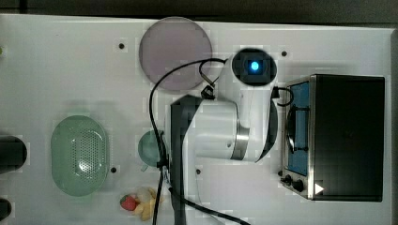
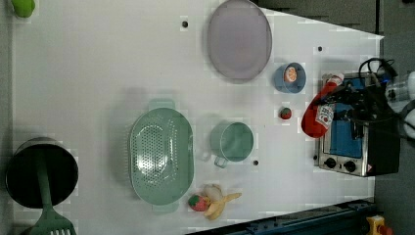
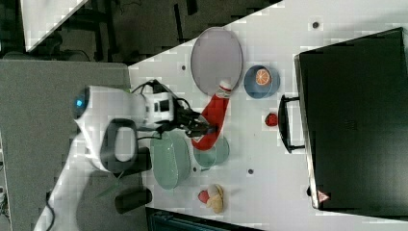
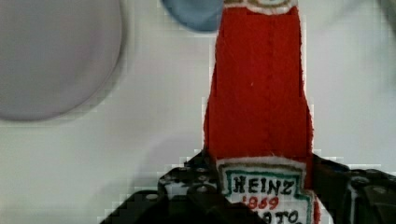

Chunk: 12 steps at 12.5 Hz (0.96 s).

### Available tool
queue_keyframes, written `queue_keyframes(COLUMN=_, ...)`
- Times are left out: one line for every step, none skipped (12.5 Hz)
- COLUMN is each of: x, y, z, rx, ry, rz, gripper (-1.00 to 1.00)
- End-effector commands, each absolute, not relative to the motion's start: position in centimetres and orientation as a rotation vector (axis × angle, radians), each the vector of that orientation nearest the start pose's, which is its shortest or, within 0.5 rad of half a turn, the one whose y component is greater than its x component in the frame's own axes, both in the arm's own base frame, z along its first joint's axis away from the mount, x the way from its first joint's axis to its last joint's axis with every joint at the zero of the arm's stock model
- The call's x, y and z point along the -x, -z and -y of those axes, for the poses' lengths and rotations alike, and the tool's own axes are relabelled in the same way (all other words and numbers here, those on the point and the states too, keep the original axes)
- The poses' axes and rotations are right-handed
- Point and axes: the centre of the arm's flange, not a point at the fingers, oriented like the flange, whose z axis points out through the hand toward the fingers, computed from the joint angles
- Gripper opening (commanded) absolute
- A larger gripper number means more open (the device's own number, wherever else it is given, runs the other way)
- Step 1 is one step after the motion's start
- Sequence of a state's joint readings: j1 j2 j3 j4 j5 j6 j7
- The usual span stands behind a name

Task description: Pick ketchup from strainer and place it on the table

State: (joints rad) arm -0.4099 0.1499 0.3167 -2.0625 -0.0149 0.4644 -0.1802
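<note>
My gripper (image 4: 261, 189) is shut on the ketchup (image 4: 259, 93), a red plush bottle, with the jaws on either side of its white label. In the right view the ketchup (image 3: 214, 115) hangs tilted in the gripper (image 3: 206, 129) above the table, its white cap toward the lilac plate. In the left view the ketchup (image 2: 318, 115) appears in front of the toaster oven. The pale green strainer (image 2: 161, 156) (image 1: 80, 154) stands on the white table (image 2: 98, 73) with nothing in it. In the top view the arm covers the bottle.
A lilac plate (image 1: 176, 52), a mint cup (image 2: 232, 142), a blue bowl with an orange slice (image 2: 289, 77) and a small strawberry (image 2: 285, 113) lie nearby. A toaster oven (image 1: 338, 136) stands at the top view's right. A banana with a strawberry (image 2: 210, 200) and a black pot (image 2: 39, 171) flank the strainer.
</note>
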Motion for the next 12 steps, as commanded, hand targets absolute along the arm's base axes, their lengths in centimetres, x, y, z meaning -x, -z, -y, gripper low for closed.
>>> queue_keyframes(x=-53.9, y=-32.3, z=4.2, rx=2.979, ry=-0.184, rz=-0.948, gripper=0.21)
queue_keyframes(x=-53.3, y=-30.3, z=3.9, rx=2.975, ry=-0.180, rz=-0.942, gripper=0.21)
queue_keyframes(x=-52.8, y=-28.5, z=3.7, rx=2.969, ry=-0.180, rz=-0.937, gripper=0.21)
queue_keyframes(x=-52.3, y=-26.7, z=3.6, rx=2.963, ry=-0.188, rz=-0.936, gripper=0.21)
queue_keyframes(x=-52.0, y=-25.4, z=3.6, rx=2.961, ry=-0.190, rz=-0.933, gripper=0.21)
queue_keyframes(x=-51.8, y=-24.1, z=3.9, rx=2.972, ry=-0.195, rz=-0.922, gripper=0.21)
queue_keyframes(x=-51.7, y=-23.2, z=4.0, rx=2.994, ry=-0.191, rz=-0.897, gripper=0.27)
queue_keyframes(x=-51.7, y=-22.6, z=4.2, rx=3.018, ry=-0.187, rz=-0.868, gripper=0.47)
queue_keyframes(x=-51.8, y=-22.3, z=4.2, rx=3.039, ry=-0.180, rz=-0.842, gripper=0.69)
queue_keyframes(x=-51.9, y=-22.7, z=4.2, rx=3.041, ry=-0.168, rz=-0.839, gripper=0.91)
queue_keyframes(x=-52.2, y=-23.5, z=4.0, rx=3.041, ry=-0.145, rz=-0.838, gripper=1.00)
queue_keyframes(x=-52.6, y=-24.8, z=3.8, rx=3.042, ry=-0.105, rz=-0.839, gripper=1.00)
